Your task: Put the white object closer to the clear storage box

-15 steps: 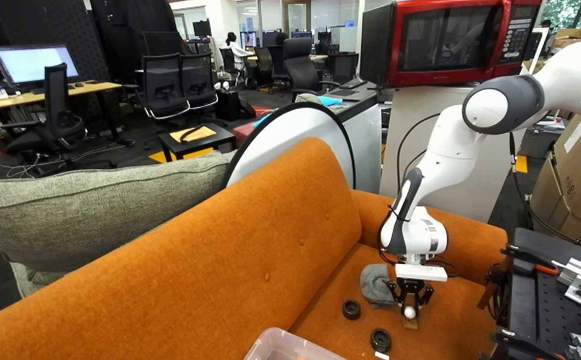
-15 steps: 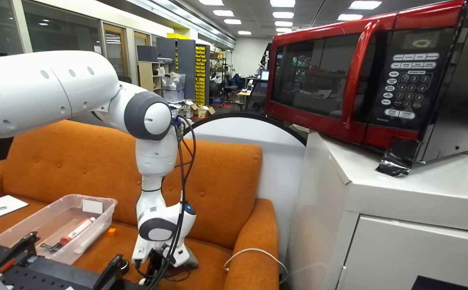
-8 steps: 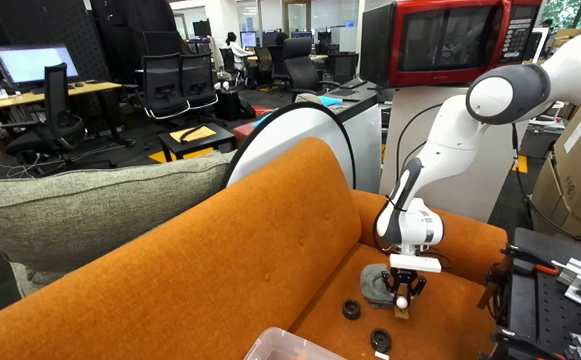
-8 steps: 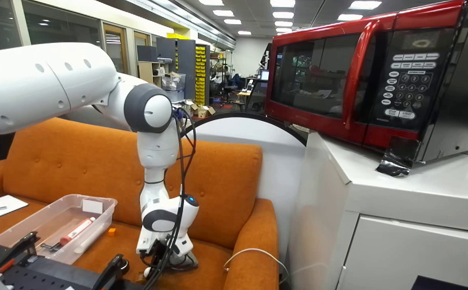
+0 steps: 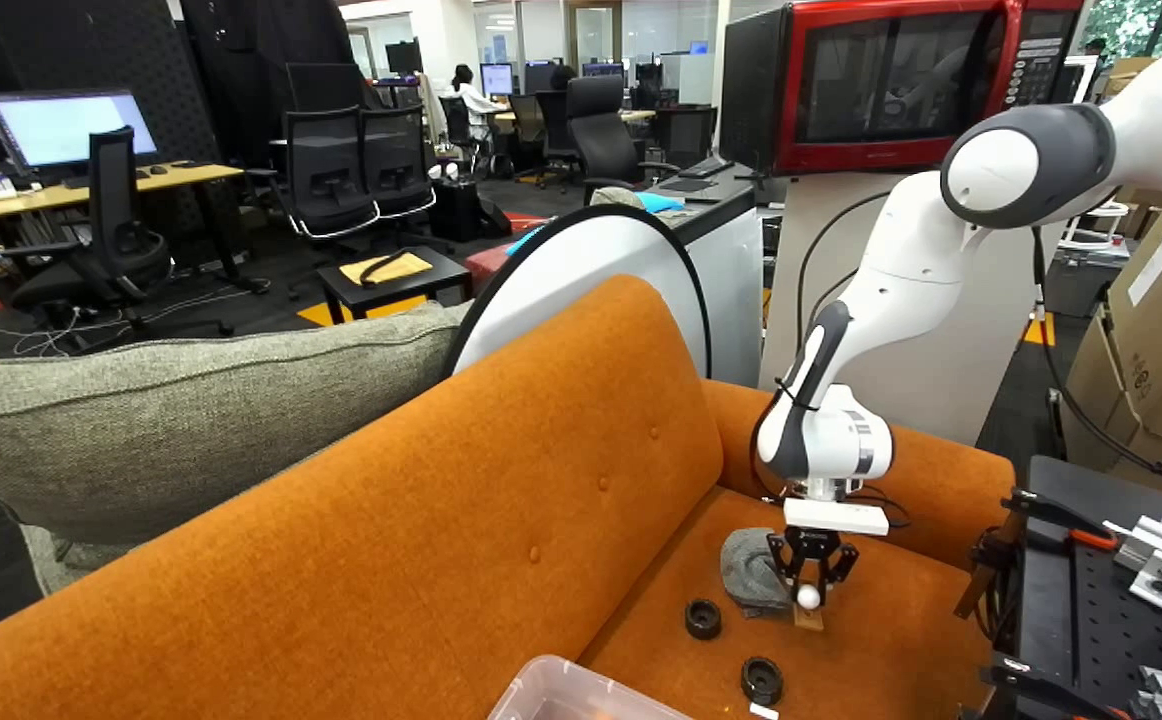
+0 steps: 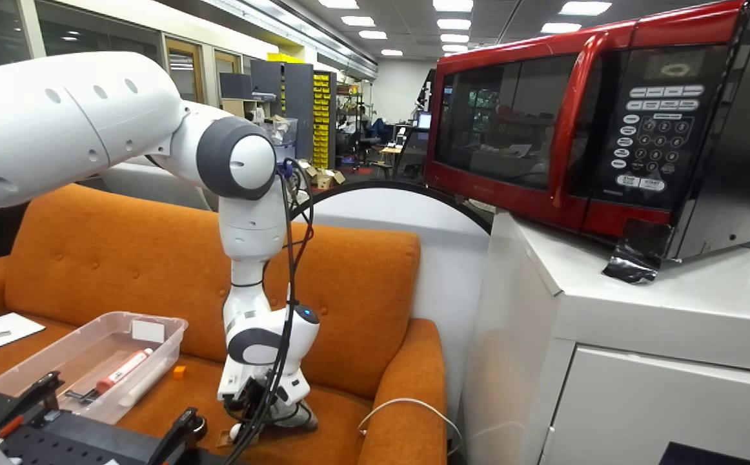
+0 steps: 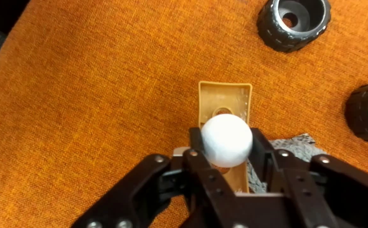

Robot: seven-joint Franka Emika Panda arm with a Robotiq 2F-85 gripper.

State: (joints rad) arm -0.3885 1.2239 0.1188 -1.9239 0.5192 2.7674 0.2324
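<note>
White smooth ball [image 7: 227, 140] clamped in black jointed hand [image 7: 228, 138]: raise past black ridged rings [image 7: 282, 35] toward clear plastic box [image 6: 107, 330]

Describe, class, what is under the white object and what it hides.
Beneath the white object, the wrist view shows a tan rimmed piece, one end in plain sight. Its middle is covered, so whether the two touch cannot be told.

Behind orange sofa [image 5: 391, 520]: grey cushion [image 5: 201, 420], round black-rimmed white panel [image 5: 591, 270]; farther back, black office chairs [image 5: 326, 170], dark floor [image 5: 261, 312]. Beside sofa: white cabinet [image 6: 652, 400] under red microwave [image 6: 510, 129]. High beyond sofa: ceiling lights [image 6: 452, 5].
</note>
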